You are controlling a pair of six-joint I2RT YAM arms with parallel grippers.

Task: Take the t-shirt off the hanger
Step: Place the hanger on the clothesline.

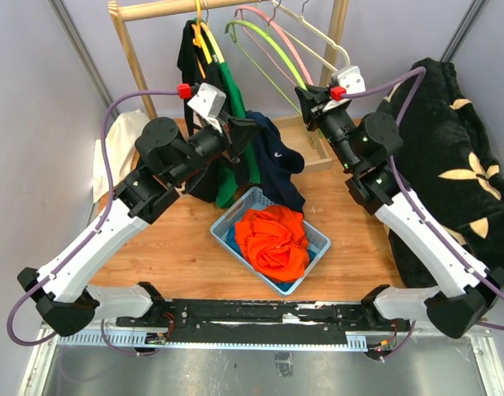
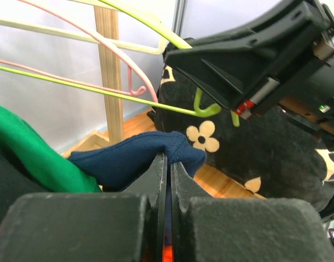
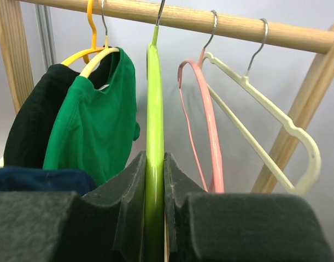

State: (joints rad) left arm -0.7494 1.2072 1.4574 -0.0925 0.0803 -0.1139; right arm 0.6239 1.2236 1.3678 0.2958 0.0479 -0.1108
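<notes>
My left gripper (image 1: pixel 250 132) is shut on a fold of the navy t-shirt (image 1: pixel 275 157), which droops from it over the table beside the rack. In the left wrist view the navy cloth (image 2: pixel 134 161) bunches over the closed fingertips of the left gripper (image 2: pixel 168 158). My right gripper (image 1: pixel 305 97) is shut on the lime green hanger (image 1: pixel 268 45), which still hooks on the wooden rail (image 1: pixel 169 8). In the right wrist view the hanger (image 3: pixel 153 98) runs bare between the jaws of the right gripper (image 3: pixel 154 158), and the navy shirt (image 3: pixel 41 177) sits low left.
A green t-shirt (image 3: pixel 95 120) and a black one (image 3: pixel 35 125) hang on yellow hangers at the left. Bare pink (image 3: pixel 207 125) and cream (image 3: pixel 265 109) hangers hang at the right. A blue basket (image 1: pixel 313 247) holds an orange shirt (image 1: pixel 272 239). A black floral blanket (image 1: pixel 449 148) lies on the right.
</notes>
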